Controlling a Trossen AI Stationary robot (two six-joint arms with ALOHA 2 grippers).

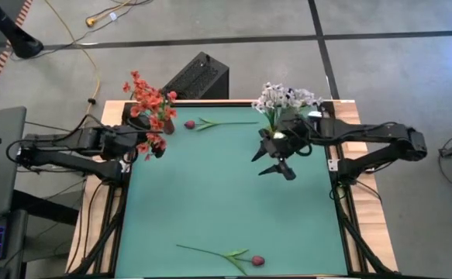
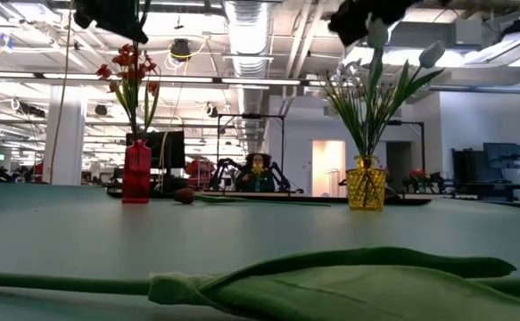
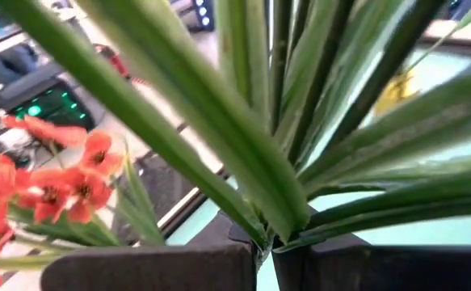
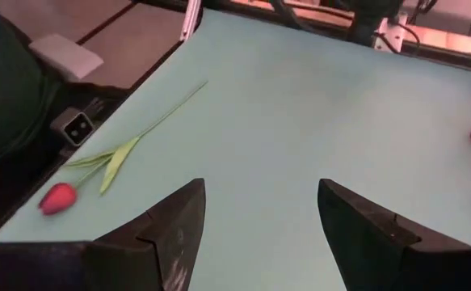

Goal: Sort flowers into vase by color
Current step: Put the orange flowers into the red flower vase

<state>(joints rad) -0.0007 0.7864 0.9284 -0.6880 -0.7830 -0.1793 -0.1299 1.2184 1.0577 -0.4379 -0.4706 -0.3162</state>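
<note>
Teal table mat [image 1: 210,201] fills the high view's middle. Left gripper [image 1: 144,146], upper left, is clamped on an orange-red spray [image 1: 150,101] over the red vase [image 2: 136,174]. Right gripper [image 1: 276,159], fingers spread and empty, hangs beside the white bunch [image 1: 286,98] (yellow vase [image 2: 365,189]). Red buds [image 1: 257,260] lie at the bottom and top [image 1: 190,124].

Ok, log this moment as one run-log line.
left gripper: shut on orange-red spray at red vase | right gripper: open, empty, by yellow vase | red buds: on mat
</note>
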